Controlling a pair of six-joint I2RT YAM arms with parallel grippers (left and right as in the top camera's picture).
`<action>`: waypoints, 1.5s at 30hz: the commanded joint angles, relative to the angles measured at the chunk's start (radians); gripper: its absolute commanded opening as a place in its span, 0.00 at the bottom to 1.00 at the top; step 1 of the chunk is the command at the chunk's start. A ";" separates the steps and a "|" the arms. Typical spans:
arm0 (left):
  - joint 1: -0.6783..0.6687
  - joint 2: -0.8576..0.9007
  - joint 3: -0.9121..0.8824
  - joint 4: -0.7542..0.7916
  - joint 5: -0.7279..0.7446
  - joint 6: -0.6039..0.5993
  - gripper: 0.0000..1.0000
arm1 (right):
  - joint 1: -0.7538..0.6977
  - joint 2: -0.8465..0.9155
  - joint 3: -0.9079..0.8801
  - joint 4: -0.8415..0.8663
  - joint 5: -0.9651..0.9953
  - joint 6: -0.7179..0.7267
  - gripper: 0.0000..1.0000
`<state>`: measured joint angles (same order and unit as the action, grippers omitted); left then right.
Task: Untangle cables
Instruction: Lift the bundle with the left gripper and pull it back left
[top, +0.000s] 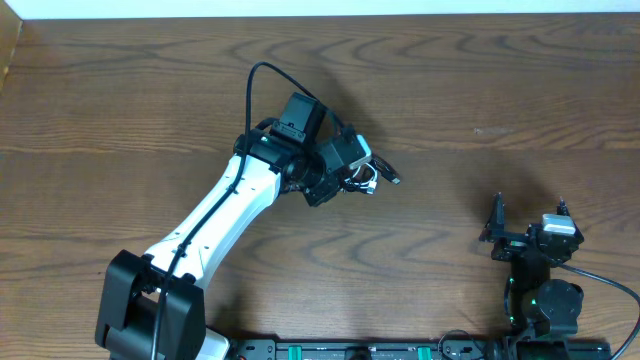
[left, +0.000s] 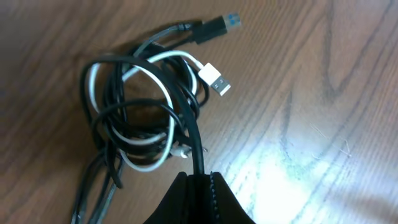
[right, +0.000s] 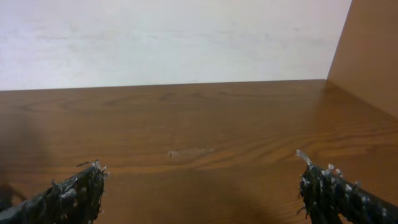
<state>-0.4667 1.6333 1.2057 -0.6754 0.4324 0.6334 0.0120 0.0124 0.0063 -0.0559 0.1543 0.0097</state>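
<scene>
Two arms, two tangled cables, one wooden table (top: 500, 80).
Left gripper (left: 199, 179) clamped tight on the one black cable (left: 112, 93), looped with the one white cable (left: 146, 165) in a bundle mid-table. Right gripper (right: 200, 168) spread wide, holding nothing, well apart. Two plugs: black plug (left: 217, 26), white plug (left: 216, 79).

Two cables in one tangle: one black cable (left: 196, 134) and one white cable (left: 146, 167). Two plug ends show, one black plug (left: 217, 28) and one white plug (left: 216, 79). Two robot arms — left arm (top: 225, 210), right arm (top: 545, 300) — and one wooden table (top: 480, 80).
</scene>
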 joint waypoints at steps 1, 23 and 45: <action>0.003 -0.039 0.001 0.051 0.012 -0.006 0.31 | 0.008 -0.006 -0.001 -0.004 0.004 -0.015 0.99; 0.164 -0.063 0.001 0.151 -0.718 -0.698 0.70 | 0.008 -0.006 -0.001 -0.004 0.003 -0.015 0.99; 0.253 -0.055 0.000 0.029 -0.228 -0.397 0.93 | 0.008 -0.006 -0.001 -0.008 -0.060 0.087 0.99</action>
<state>-0.2157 1.5856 1.2057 -0.6464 -0.1001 0.0174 0.0120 0.0124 0.0063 -0.0605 0.1036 0.0696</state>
